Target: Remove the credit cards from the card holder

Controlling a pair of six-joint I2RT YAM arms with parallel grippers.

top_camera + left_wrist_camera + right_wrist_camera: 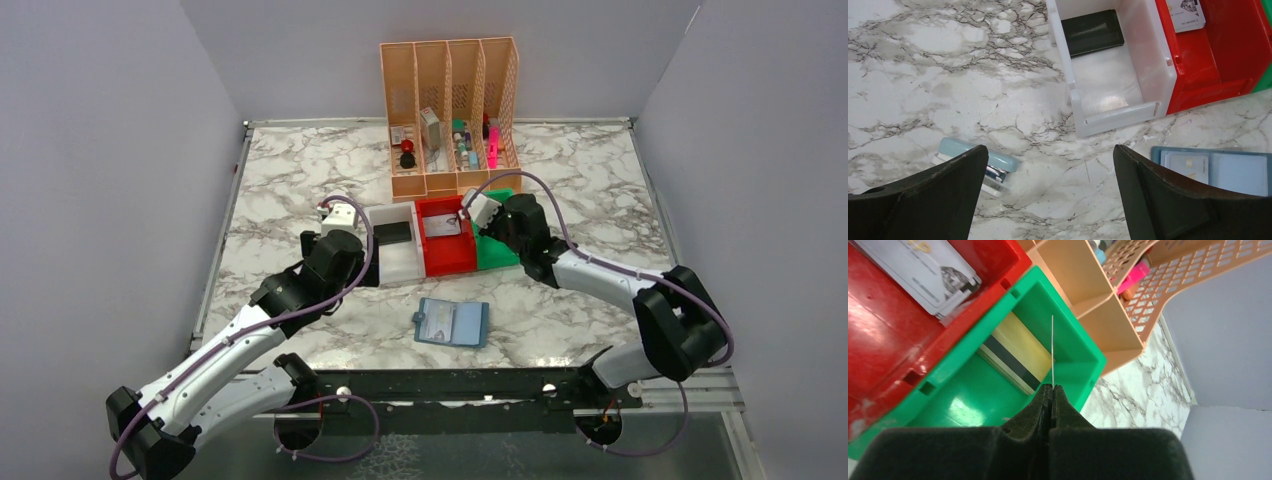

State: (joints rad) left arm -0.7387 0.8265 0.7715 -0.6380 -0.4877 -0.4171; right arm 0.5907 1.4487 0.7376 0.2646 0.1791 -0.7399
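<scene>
Lying open, card holder (452, 323) shows pale-blue pockets; right end effector (1052, 388) pinches card (1052, 347), left end effector (1047, 165) wide.

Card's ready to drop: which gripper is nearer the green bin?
Right. The right gripper hangs over the green bin, shut on a thin card. The left gripper, open, is above the table before the white bin, two bins over.

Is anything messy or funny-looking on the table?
Nothing is spilled or broken. The only odd bit: the right hand pinches a thin card, edge-on to its camera, over the green bin, and the card holder lies open.
</scene>
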